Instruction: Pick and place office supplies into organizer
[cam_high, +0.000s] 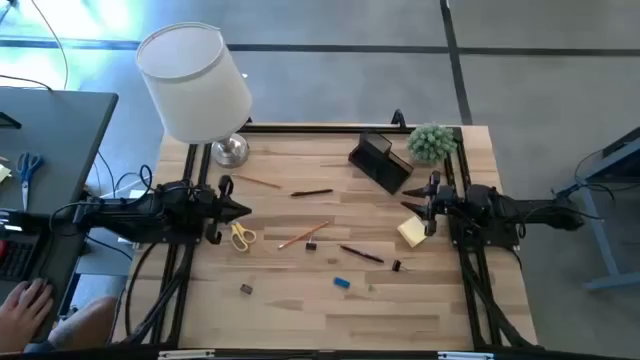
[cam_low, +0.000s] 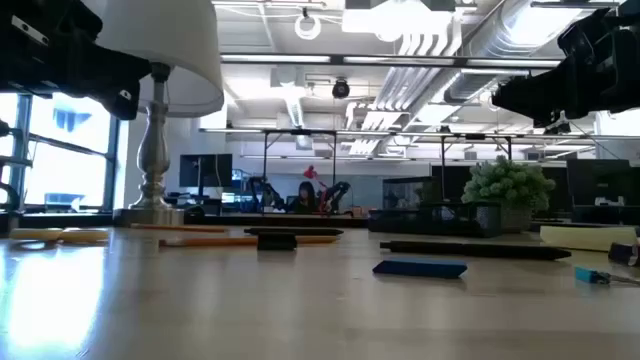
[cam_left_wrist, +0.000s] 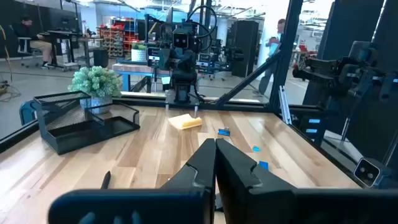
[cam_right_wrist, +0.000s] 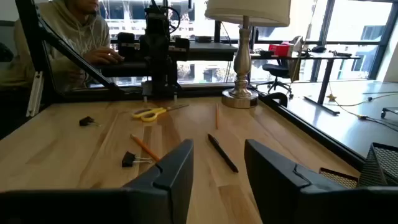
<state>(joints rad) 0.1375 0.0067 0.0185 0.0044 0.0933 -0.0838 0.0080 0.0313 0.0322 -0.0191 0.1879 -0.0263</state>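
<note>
The black organizer stands at the table's far right, beside a green plant. Yellow-handled scissors, orange pencils, dark pens, a blue eraser and black clips lie flat across the table's middle. A yellow sticky-note pad lies at the right. My left gripper hovers shut at the left, just beyond the scissors. My right gripper hovers open at the right, near the pad, with nothing between its fingers.
A white-shaded lamp stands at the far left corner, its metal base on the table. A person's hand rests at a desk left of the table, where blue-handled scissors lie. Bare wood lies along the near edge.
</note>
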